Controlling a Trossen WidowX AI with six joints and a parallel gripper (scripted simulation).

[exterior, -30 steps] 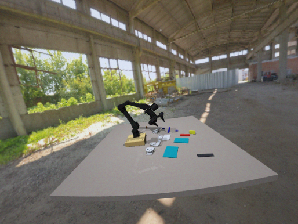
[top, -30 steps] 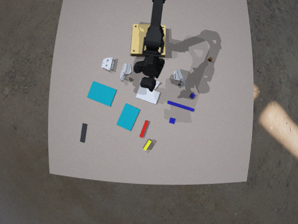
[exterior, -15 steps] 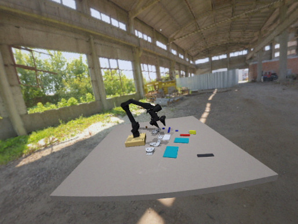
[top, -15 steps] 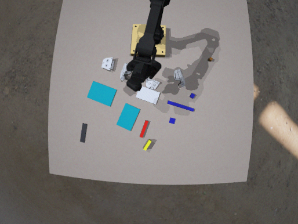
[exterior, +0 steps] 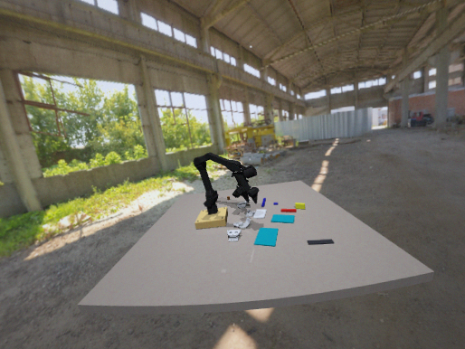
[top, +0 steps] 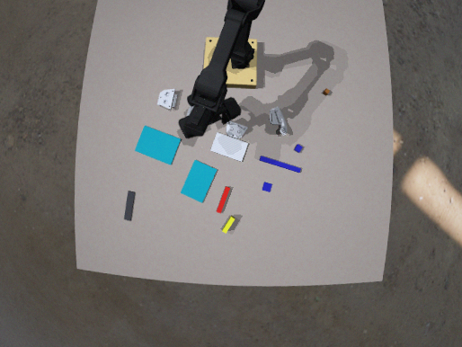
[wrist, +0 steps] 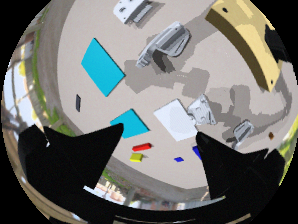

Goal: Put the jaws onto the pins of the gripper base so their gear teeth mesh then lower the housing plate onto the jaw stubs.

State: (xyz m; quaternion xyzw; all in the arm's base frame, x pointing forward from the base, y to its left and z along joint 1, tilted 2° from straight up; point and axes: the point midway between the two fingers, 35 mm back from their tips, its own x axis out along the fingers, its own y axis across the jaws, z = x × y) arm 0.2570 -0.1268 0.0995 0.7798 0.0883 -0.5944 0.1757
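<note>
My gripper (top: 211,120) (exterior: 251,202) (wrist: 160,131) is open and empty, raised above the parts. A pale perforated part (top: 235,129) (wrist: 202,110), seemingly the gripper base, adjoins a flat white rectangle (top: 229,147) (exterior: 260,213) (wrist: 173,120). One grey jaw (exterior: 241,223) (wrist: 176,41) lies left of it, mostly hidden by the arm in the top view. The other jaw (top: 278,119) (exterior: 243,205) (wrist: 243,131) lies to its right. Another white holed part (top: 166,99) (exterior: 233,233) (wrist: 131,10), seemingly the housing plate, stands apart at the far left. Pins and gear teeth are too small to tell.
Two teal slabs (top: 158,145) (top: 199,182) lie in front. A red bar (top: 223,200), a yellow block (top: 228,224) and a dark bar (top: 129,206) lie farther forward. A blue bar (top: 280,164) and two blue cubes (top: 298,148) (top: 267,187) lie right. The arm stands on a yellow block (top: 248,80).
</note>
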